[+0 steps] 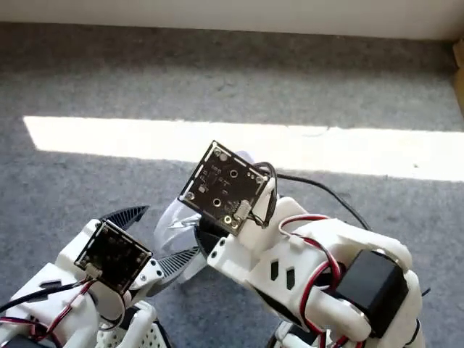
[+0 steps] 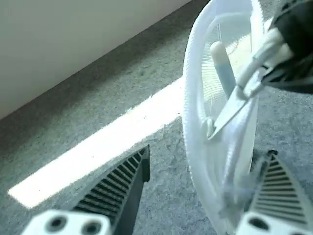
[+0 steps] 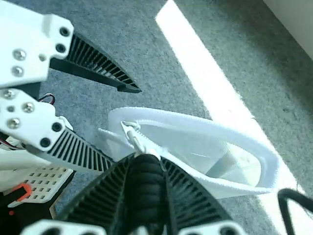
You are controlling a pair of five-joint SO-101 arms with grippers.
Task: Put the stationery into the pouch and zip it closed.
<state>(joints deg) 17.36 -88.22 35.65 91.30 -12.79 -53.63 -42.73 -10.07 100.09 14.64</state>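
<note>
My right gripper is clenched on the zipper pull of the pouch, low centre in the high view. Left gripper is spread open, with the pouch's end between its fingers. There's a pen-like thing inside the pouch

pouch mouth: gaping wide, though a pen takes up some room inside
zip end: pretty crowded, sits between left gripper's spread jaws, right gripper pinching the zipper pull
far side: just grey carpet, easy way in
</note>
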